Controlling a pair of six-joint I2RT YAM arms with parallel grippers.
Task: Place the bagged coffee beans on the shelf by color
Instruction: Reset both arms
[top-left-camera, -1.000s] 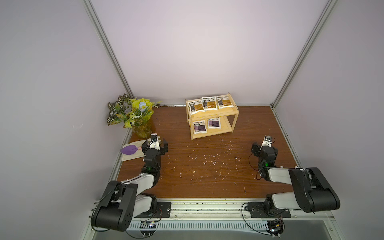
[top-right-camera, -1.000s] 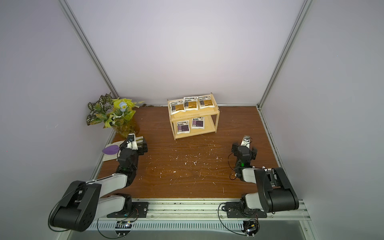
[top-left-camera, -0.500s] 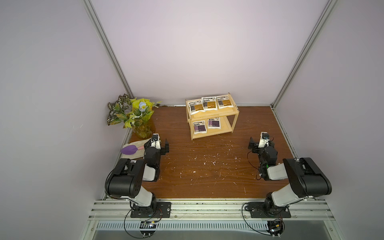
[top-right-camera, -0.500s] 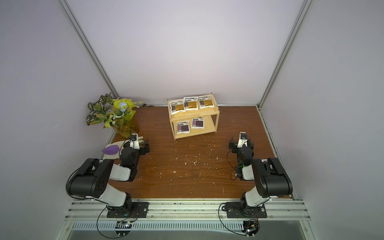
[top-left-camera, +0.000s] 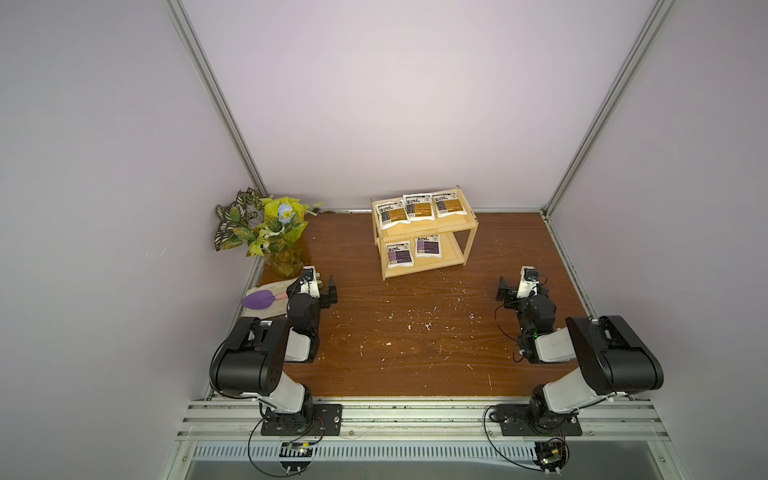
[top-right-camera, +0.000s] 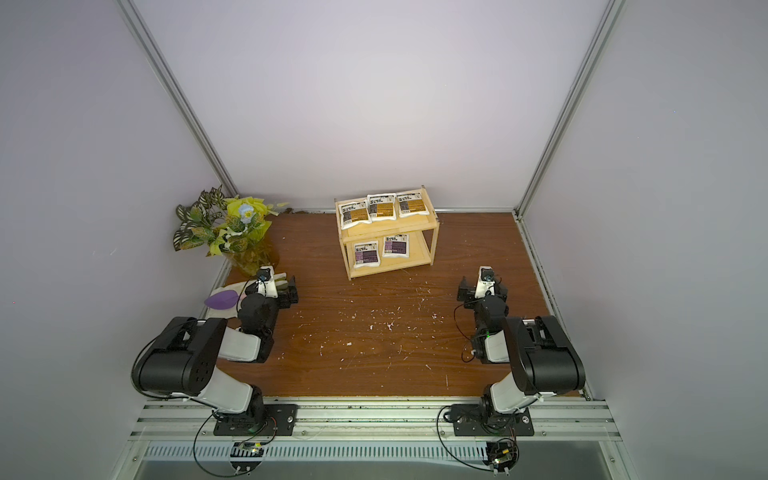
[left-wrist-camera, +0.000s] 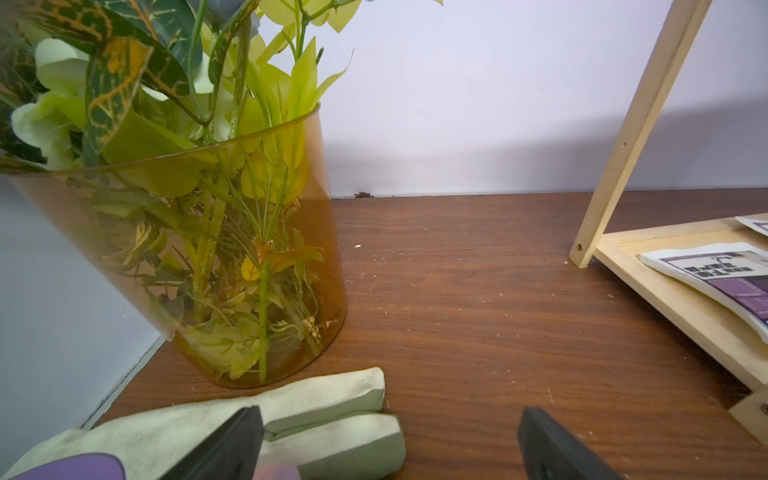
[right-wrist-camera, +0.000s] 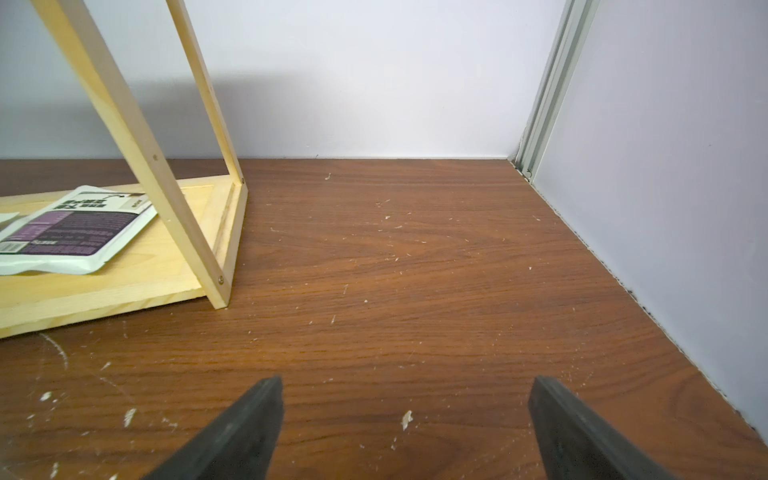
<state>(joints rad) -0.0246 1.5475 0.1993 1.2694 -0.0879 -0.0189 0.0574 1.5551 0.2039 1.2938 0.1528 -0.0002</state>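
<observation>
Both arms have folded back. My left pincer (left-wrist-camera: 390, 413) and right pincer (right-wrist-camera: 405, 386) gape empty, short of the pale wooden two-tier shelf (top-left-camera: 424, 268). Purple-labelled white pouches (right-wrist-camera: 70, 228) lie on its lower tier; only top views show golden-brown-labelled pouches (top-left-camera: 418, 206) above.

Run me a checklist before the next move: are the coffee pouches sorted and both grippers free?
1. Three golden-brown-labelled white pouches on the pale wooden two-tier shelf's top tier: ok.
2. Two purple-labelled white pouches on its lower tier: ok.
3. No pouch on the brown wooden table: ok.
4. Left gripper open, empty: ok.
5. Right gripper open, empty: ok.
6. Left gripper clear of the pale fabric glove beneath it: ok.
</observation>
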